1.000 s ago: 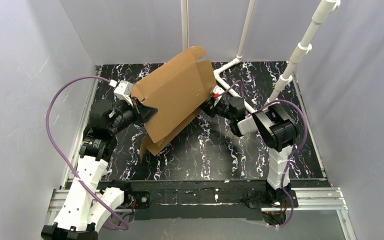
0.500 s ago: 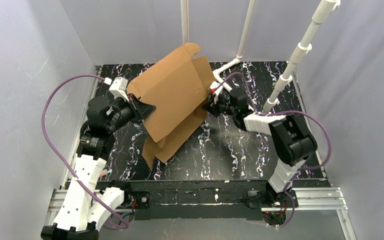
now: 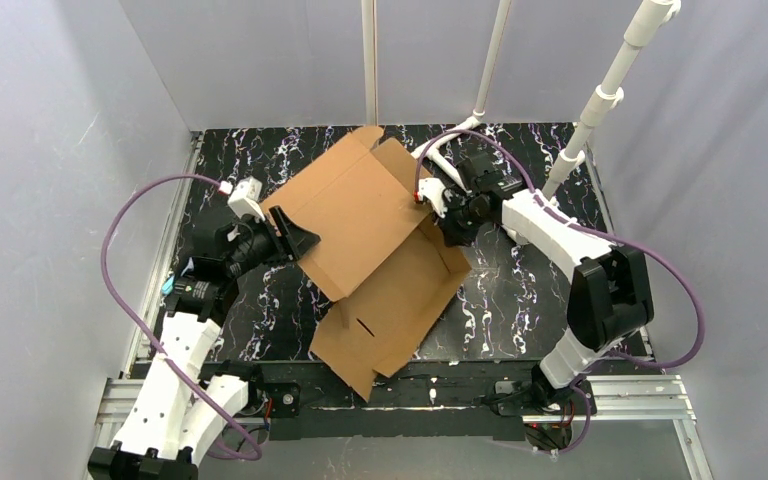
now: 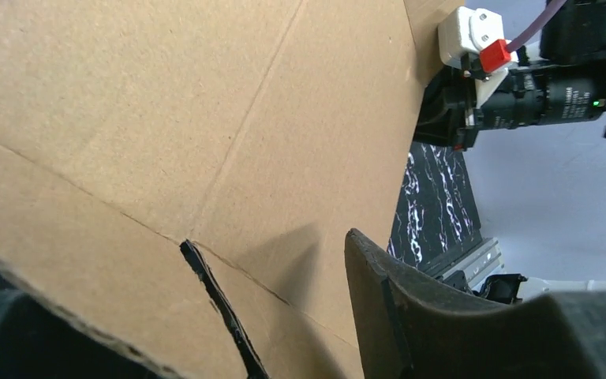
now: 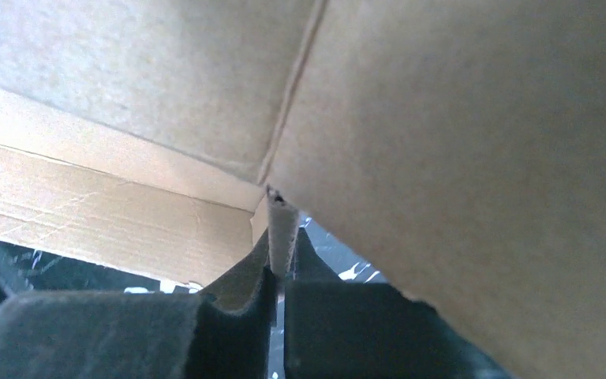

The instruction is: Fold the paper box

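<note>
The paper box (image 3: pixel 355 215) is a brown cardboard sheet spread partly open over the black marbled table (image 3: pixel 530 300). Its upper panel tilts up between the arms, and its lower panel (image 3: pixel 390 315) lies toward the table's front edge. My left gripper (image 3: pixel 295 238) is at the upper panel's left edge and open. In the left wrist view its right finger (image 4: pixel 394 316) stands clear of the cardboard (image 4: pixel 205 118). My right gripper (image 3: pixel 435 215) is shut on the panel's right edge. The right wrist view shows the pads (image 5: pixel 237 316) pinching a thin cardboard edge (image 5: pixel 282 225).
White pipe posts (image 3: pixel 590 110) rise at the back right, and a white pipe foot (image 3: pixel 440 150) lies on the table just behind the right wrist. Grey walls close in the left, back and right sides. A metal rail (image 3: pixel 640 392) runs along the front edge.
The box has dropped and unfolded, with its lower panel swinging out toward the front edge. My left gripper has opened off the cardboard. The right arm has moved toward the front and right.
</note>
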Robot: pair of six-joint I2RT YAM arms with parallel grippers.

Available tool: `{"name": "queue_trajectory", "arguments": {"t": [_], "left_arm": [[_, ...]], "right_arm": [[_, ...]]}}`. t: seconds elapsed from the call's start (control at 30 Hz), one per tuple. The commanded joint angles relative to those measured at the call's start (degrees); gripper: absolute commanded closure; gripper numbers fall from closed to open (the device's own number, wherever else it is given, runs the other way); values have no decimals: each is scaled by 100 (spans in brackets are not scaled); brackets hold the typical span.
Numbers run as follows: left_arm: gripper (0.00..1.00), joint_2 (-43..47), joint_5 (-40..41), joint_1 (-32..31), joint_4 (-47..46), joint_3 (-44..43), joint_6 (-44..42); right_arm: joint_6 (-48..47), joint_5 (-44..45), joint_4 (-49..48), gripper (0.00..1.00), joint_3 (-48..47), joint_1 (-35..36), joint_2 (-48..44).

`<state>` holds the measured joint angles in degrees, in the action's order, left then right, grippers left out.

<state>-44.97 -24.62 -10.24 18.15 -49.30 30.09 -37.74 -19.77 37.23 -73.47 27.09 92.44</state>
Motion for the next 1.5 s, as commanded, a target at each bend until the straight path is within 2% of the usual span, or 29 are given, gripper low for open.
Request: {"name": "queue_trajectory", "arguments": {"t": [0.0,0.07,0.3,0.4,0.7,0.77,0.8,0.93,1.0,1.07,1.17,1.3,1.4,1.47], "left_arm": [[49,-62,-230,-13,-564,454,175],[48,-148,-325,-12,-686,602,228],[47,-250,-152,-13,-645,1022,298],[45,-248,-73,-13,-591,1181,305],[43,-271,139,-13,-521,1335,349],[42,-243,150,-12,-539,1331,357],[41,-248,175,-6,-524,1308,379],[40,-312,219,-4,-471,1181,414],[38,-366,287,-2,-475,1069,426],[22,-474,589,-4,-370,735,321],[4,-611,936,12,-213,246,90],[2,-772,1276,52,348,-225,-410],[2,-677,1483,66,1065,-333,-345],[2,-513,1490,66,1634,-307,-135]], "right_arm": [[-656,286,1838,95,-275,112,285],[-602,309,1769,91,-163,112,309],[-179,291,951,65,270,108,388],[149,210,537,57,502,104,377],[868,507,-693,55,1230,103,183],[1033,585,-1067,58,1467,101,136],[1122,624,-1216,63,1583,103,146],[1328,922,-1706,98,1792,92,121],[1478,1030,-1898,99,1809,16,17],[1799,1203,-2215,99,1706,-204,-58],[2271,1403,-2343,99,1459,-423,156],[2807,1937,-2370,99,1185,-450,554],[2836,1735,-2291,64,1178,-459,635],[2649,1451,-2114,47,1190,-464,506]]}}
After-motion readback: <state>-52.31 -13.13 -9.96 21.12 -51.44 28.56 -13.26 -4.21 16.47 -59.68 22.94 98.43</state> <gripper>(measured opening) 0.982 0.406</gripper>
